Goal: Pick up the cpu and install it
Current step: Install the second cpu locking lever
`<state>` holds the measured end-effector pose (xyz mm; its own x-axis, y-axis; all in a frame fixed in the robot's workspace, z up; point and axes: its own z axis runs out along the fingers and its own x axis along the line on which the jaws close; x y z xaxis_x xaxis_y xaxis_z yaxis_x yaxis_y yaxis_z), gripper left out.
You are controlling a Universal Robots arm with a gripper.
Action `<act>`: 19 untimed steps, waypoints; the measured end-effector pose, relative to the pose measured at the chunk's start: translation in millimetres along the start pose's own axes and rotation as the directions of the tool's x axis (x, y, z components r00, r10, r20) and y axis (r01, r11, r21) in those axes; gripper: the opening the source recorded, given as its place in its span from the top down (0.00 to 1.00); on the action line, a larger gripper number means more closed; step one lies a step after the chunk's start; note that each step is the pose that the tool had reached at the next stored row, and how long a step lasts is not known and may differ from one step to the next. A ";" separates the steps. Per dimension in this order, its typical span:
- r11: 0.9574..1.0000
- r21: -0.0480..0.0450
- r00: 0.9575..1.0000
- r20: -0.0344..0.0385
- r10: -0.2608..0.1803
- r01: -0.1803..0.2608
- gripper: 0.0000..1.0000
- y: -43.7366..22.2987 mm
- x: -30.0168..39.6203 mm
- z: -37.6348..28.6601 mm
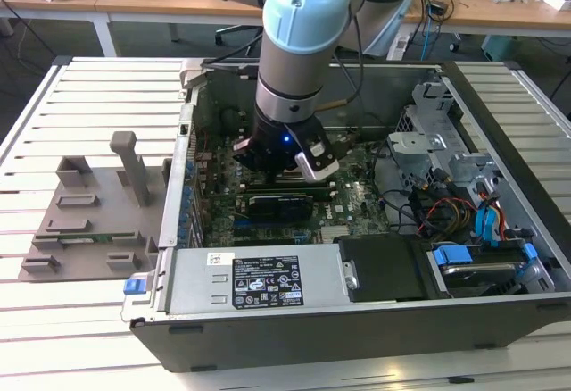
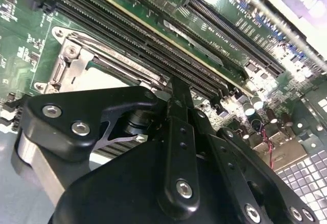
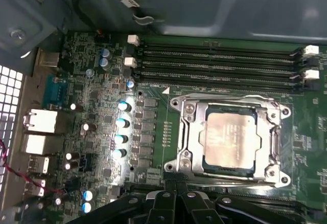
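On the slatted table (image 1: 80, 320) lies one open computer case (image 1: 357, 320), where one cpu (image 3: 228, 141) sits in its socket frame (image 3: 184, 132), and the hand (image 3: 176, 196) above is pressed together, empty.

Open room above socket frame (image 3: 231, 141), memory slots (image 3: 219, 65) seemingly close beside.

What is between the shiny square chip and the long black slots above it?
In the first wrist view, the metal frame around the cpu comes first, then a bare strip of green board before the memory slots.
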<state>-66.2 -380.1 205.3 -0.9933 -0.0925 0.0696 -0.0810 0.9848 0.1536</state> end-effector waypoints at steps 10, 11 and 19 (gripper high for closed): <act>1.000 -0.003 1.000 -0.001 -0.011 0.011 0.89 9.4 0.9 7.4; 1.000 -0.003 1.000 -0.001 -0.012 0.012 0.89 9.5 0.9 7.3; 1.000 -0.001 1.000 -0.003 -0.012 0.012 0.89 22.6 -19.3 3.2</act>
<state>-49.2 -355.6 204.3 -0.9920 -0.1046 0.0706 -0.0926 0.9835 0.1555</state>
